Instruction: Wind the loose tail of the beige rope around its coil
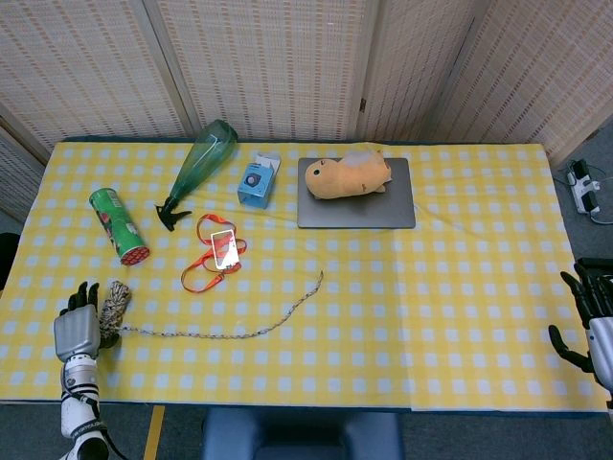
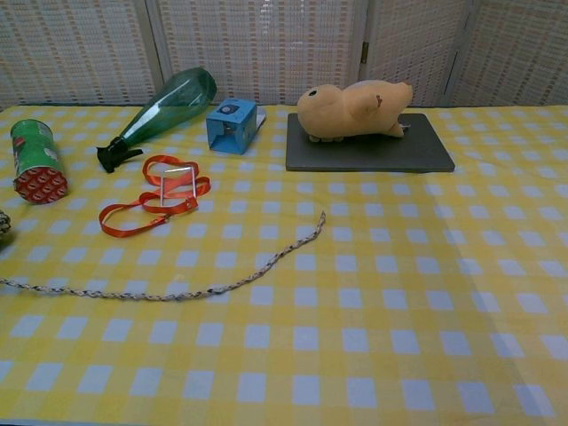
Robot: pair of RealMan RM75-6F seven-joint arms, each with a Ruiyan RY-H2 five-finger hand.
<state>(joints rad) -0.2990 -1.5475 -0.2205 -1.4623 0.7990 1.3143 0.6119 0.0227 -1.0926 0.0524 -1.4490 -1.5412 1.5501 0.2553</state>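
At the near left corner of the yellow checked tabletop point(image 1: 460, 287), my left hand point(image 1: 77, 331) rests open beside the beige rope's small coil point(image 1: 114, 299), its loose braided tail point(image 1: 230, 329) trailing rightward. My right hand point(image 1: 591, 321) hangs off the right edge, fingers apart, empty.

Even, bright, diffuse light on the worktop point(image 1: 383, 287); shadows are faint and soft, both views sharp, no glare.

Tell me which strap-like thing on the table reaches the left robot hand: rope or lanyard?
The beige rope: its coil end sits at the left robot hand. The orange lanyard lies apart, nearer the green bottle.
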